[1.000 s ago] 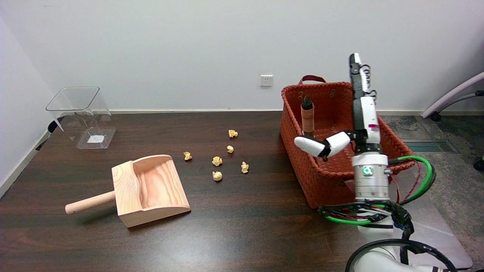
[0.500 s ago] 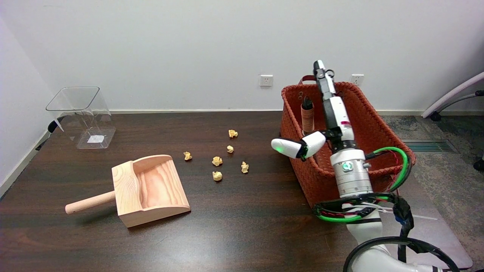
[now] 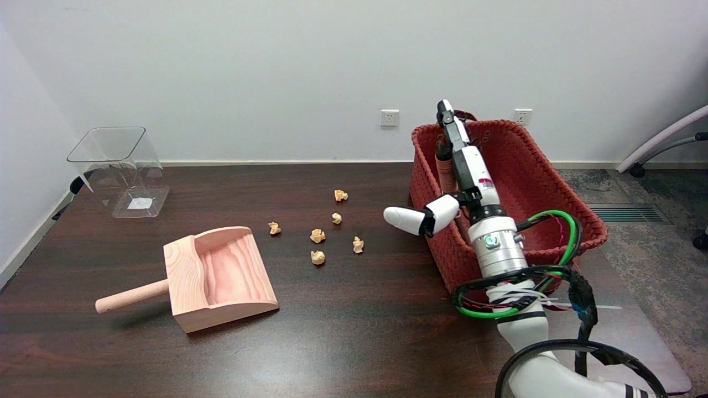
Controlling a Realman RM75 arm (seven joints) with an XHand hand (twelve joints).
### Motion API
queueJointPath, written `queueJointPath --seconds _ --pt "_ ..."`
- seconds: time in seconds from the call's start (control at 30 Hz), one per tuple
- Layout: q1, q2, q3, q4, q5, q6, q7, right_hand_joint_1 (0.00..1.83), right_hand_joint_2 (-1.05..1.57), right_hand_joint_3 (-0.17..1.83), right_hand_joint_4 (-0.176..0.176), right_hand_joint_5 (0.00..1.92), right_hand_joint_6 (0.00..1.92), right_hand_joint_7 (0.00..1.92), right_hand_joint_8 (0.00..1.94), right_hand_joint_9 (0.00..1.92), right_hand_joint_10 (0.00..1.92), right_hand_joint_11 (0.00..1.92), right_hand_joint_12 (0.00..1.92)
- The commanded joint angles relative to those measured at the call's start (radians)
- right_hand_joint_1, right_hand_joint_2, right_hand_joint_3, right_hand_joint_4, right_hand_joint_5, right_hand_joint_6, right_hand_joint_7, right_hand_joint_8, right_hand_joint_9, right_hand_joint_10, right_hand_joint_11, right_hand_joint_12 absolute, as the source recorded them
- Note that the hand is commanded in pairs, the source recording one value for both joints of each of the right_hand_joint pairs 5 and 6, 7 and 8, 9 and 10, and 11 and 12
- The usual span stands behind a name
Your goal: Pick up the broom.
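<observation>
The right hand (image 3: 462, 174) reaches over the red woven basket (image 3: 553, 182), fingers stretched, thumb spread wide, holding nothing. One broom (image 3: 444, 168) stands inside the basket's left side. Six paper scraps (image 3: 317, 236) lie left, with one wooden dustpan (image 3: 218, 278) and one clear bin (image 3: 119, 168).

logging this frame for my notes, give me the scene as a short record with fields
broom: handle stands upright in the basket's left end, partly hidden behind the hand
right hand: fingers apart, right beside the broom handle, holding nothing
basket: red woven, at the table's right end
dustpan: wooden, lying on the table left of centre
paper scraps: six crumpled bits scattered mid-table
clear bin: far left corner, upright
</observation>
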Motion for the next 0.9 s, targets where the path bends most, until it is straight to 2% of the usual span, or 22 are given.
queueJointPath --seconds 0.03,0.43,0.7,0.9 --pt "0.023 -0.01 -0.004 0.036 0.03 -0.037 -0.026 1.02 -0.45 1.03 0.0 0.0 0.0 0.08 0.08 0.0 0.0 0.0 0.0" --pt "0.017 0.003 0.033 0.02 0.032 -0.037 -0.034 1.02 -0.42 0.99 0.0 0.04 0.04 0.11 0.11 0.04 0.04 0.04 0.04" --pt "-0.018 0.007 0.137 0.004 0.046 -0.037 -0.076 1.01 -0.36 0.94 0.0 0.08 0.08 0.14 0.14 0.08 0.08 0.08 0.08" --pt "-0.049 0.0 0.165 -0.004 0.054 -0.032 -0.077 1.03 -0.35 0.92 0.0 0.06 0.06 0.16 0.16 0.06 0.06 0.06 0.06"
